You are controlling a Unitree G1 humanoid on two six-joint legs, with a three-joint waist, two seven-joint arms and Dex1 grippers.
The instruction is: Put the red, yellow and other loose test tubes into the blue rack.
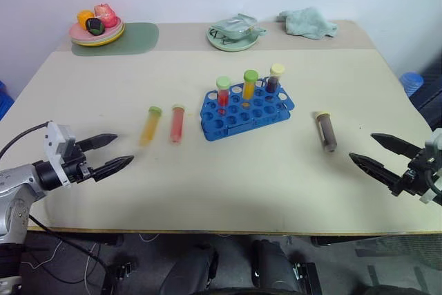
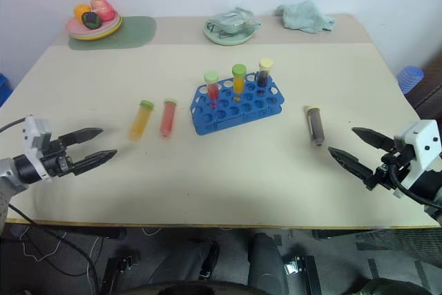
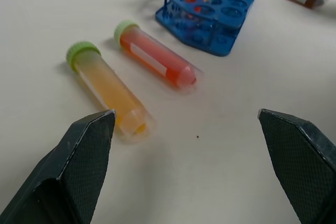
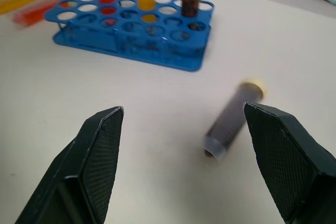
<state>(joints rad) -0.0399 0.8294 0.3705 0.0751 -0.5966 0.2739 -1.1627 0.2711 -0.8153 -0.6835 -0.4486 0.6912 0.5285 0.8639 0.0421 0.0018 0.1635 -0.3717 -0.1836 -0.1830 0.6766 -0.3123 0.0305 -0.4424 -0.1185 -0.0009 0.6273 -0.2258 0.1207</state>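
The blue rack (image 1: 246, 110) stands mid-table with three capped tubes upright in its back row: red, orange and dark. To its left lie two loose tubes, a yellow one (image 1: 149, 125) and a red one (image 1: 177, 123), both with green caps. A dark brown tube (image 1: 326, 130) with a cream cap lies to the rack's right. My left gripper (image 1: 110, 153) hovers open near the table's front left, short of the yellow tube (image 3: 109, 88). Over at the front right, the right gripper (image 1: 376, 153) is open and empty, the brown tube (image 4: 231, 117) lying ahead of it.
At the back of the table are a plate of toy food (image 1: 97, 31) on a green mat (image 1: 137, 36), a green dish (image 1: 235, 35) holding a packet, and a crumpled teal cloth (image 1: 308, 22). The table's front edge (image 1: 228, 231) runs nearer to me than both grippers.
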